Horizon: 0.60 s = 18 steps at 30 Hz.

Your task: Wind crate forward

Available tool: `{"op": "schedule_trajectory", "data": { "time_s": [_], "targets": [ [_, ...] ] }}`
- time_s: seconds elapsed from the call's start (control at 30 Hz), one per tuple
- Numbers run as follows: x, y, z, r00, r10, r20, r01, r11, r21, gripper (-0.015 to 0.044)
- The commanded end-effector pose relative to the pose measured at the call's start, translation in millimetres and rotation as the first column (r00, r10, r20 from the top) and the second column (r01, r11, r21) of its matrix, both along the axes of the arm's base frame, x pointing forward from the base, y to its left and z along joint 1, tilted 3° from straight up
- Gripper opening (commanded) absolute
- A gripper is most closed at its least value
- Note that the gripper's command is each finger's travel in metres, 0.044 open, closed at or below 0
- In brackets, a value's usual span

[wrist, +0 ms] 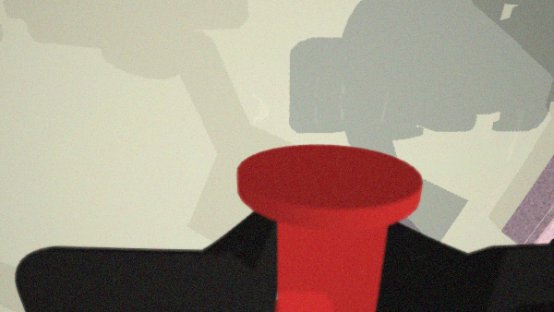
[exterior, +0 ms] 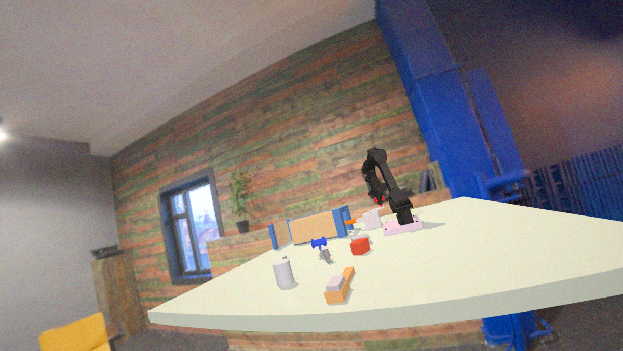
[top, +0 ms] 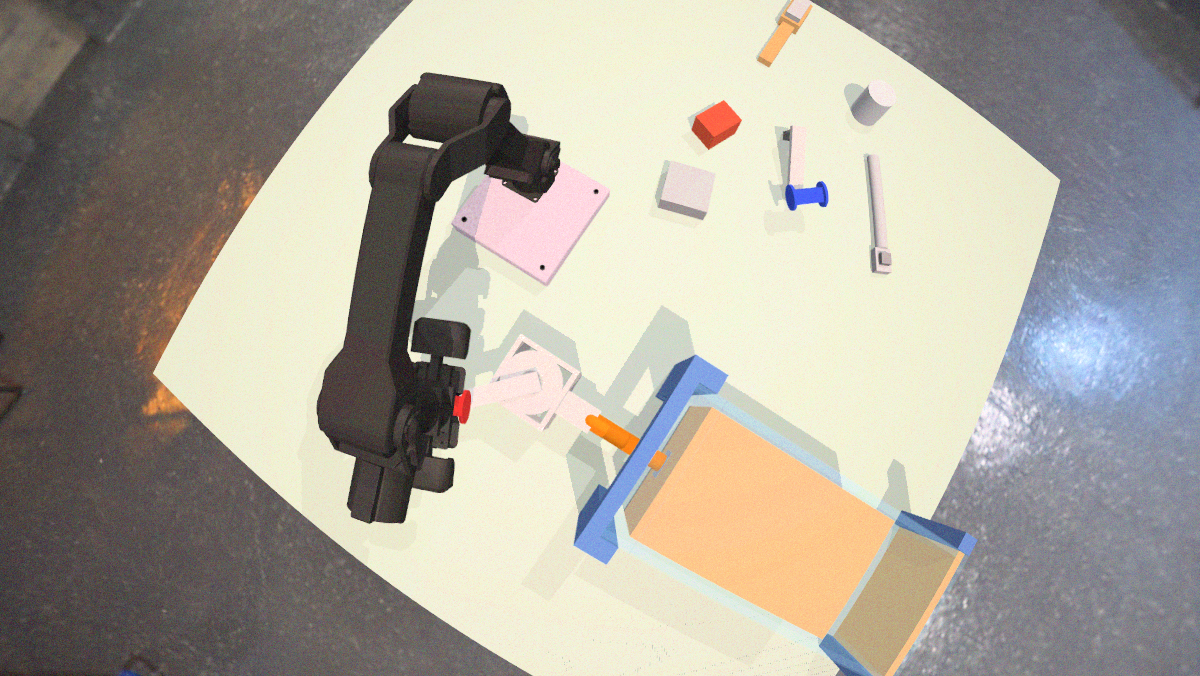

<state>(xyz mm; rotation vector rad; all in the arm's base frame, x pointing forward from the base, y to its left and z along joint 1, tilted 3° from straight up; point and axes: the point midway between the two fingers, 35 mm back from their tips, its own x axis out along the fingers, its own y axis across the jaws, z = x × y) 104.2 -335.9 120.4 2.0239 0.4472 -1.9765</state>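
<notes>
My gripper (top: 459, 406) (exterior: 378, 199) (wrist: 308, 210) is shut on the red knob of the winch handle. The handle's pale arm (top: 503, 388) reaches from the knob to the top of the pale winch (top: 571, 377) (exterior: 373, 221); its key is hidden. An orange strap (top: 610, 432) (exterior: 350, 221) runs from the winch under the blue frame (top: 674, 420) (exterior: 341, 224) to the crate. The tan crate (top: 755, 520) (exterior: 313, 227) looks flat inside the clear-panelled cubby. Its front is close behind the frame; I cannot tell whether they touch.
My pink base plate (top: 545, 226) (exterior: 403, 225) is beside the winch. Farther off lie a grey block (top: 686, 186), a red block (top: 716, 124), a blue-knobbed crank (top: 807, 195), a long grey bar (top: 875, 201), a grey cylinder (top: 874, 102) and an orange-handled tool (top: 776, 43).
</notes>
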Motion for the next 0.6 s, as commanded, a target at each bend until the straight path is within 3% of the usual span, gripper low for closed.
{"op": "schedule_trajectory", "data": {
  "time_s": [0.0, 0.57],
  "targets": [
    [13.0, -9.2, 1.5, 1.0, 0.011, 0.02, -0.01, 1.0, -0.025, 0.0],
    [28.5, -17.3, 2.4, 1.0, 0.011, 0.021, -0.01, 1.0, -0.026, 0.0]
  ]
}}
